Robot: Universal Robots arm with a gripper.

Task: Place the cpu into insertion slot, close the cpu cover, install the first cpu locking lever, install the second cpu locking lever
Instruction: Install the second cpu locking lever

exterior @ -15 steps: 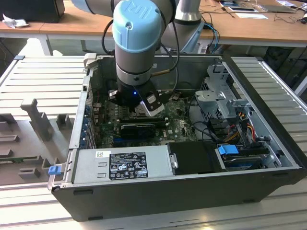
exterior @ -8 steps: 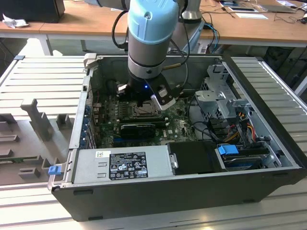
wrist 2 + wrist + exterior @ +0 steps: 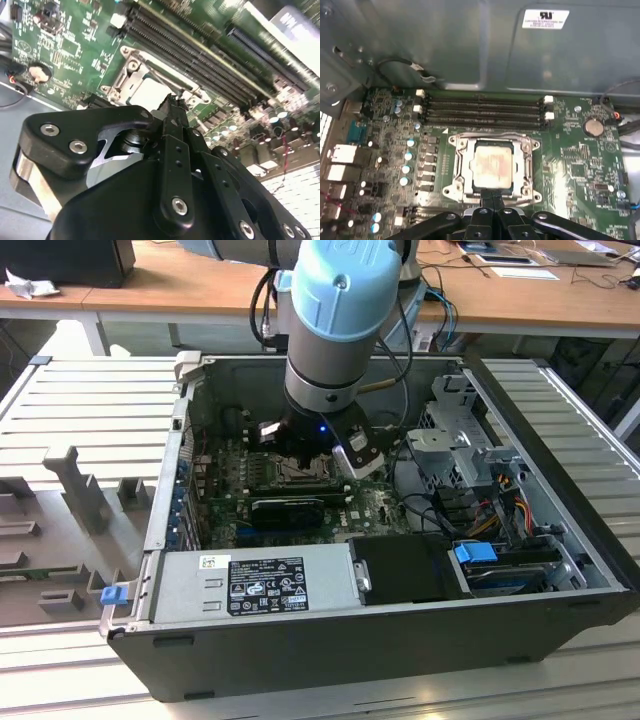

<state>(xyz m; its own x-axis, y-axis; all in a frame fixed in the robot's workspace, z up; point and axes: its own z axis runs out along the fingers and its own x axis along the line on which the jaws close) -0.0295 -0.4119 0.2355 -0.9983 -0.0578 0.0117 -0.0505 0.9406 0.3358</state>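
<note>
Currently jaws [image 3: 492,199] pinched together, holding nothing, tips at socket edge; cpu [image 3: 493,165] seated, cover [image 3: 520,150] down around it.

Cpu [image 3: 493,168] seated flat; cpu cover [image 3: 457,165] closed.

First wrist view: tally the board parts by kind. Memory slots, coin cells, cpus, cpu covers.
memory slots: 4
coin cell: 1
cpu: 1
cpu cover: 1
Total: 7
</note>
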